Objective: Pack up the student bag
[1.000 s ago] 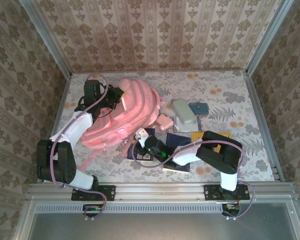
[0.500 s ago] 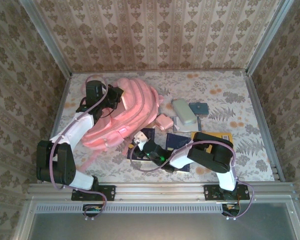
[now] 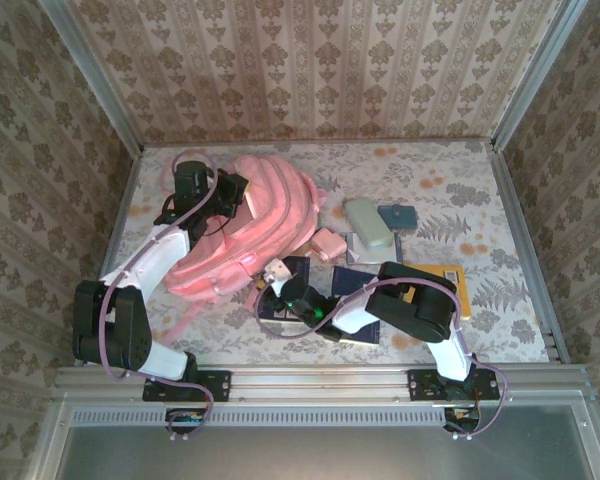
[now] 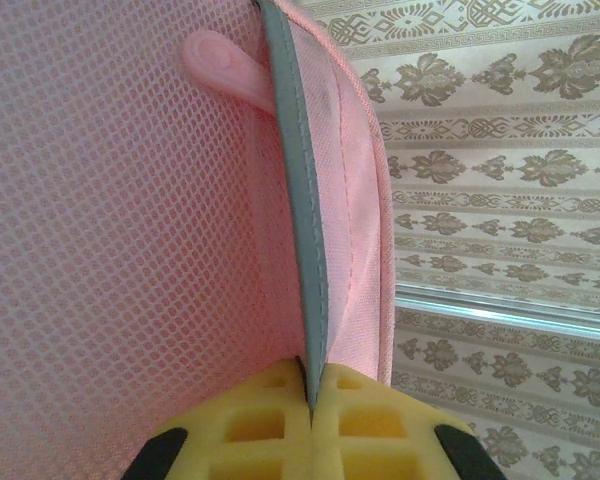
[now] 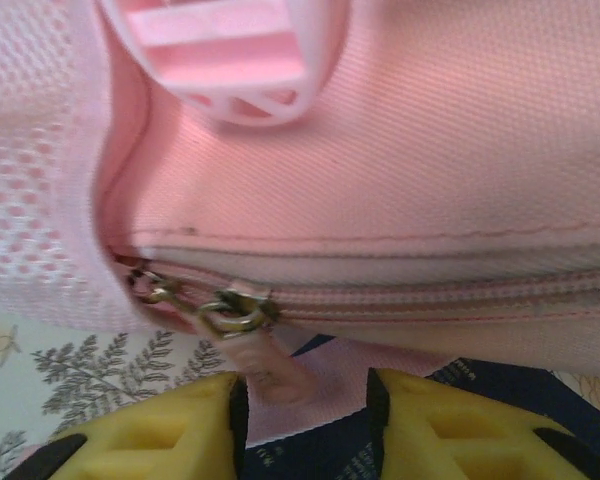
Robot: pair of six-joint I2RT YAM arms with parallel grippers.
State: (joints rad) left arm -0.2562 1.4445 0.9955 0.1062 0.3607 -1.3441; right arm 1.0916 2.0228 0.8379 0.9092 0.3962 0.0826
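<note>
The student bag (image 3: 260, 215), a big pink backpack, lies at the table's left middle. My left gripper (image 3: 225, 195) is at its far left edge. In the left wrist view the yellow fingers (image 4: 375, 420) are shut on the bag's grey trim (image 4: 302, 230), beside pink mesh. My right gripper (image 3: 277, 270) is at the bag's near right edge. In the right wrist view its jaws (image 5: 305, 400) stand apart around a pink zip pull tab (image 5: 272, 368). The tab hangs from a brass slider (image 5: 230, 312) and rests against the left finger (image 5: 170, 425). A gap remains on its right side.
A small pink pouch (image 3: 327, 243), a pale green case (image 3: 368, 222) and a small blue item (image 3: 396, 216) lie right of the bag. Dark navy books (image 3: 355, 285) and a yellow book (image 3: 452, 285) lie under my right arm. Metal rails edge the table.
The right arm's elbow has folded leftward and its gripper has settled at the bag's near edge. The left gripper keeps its hold and has crept slightly to the right.
</note>
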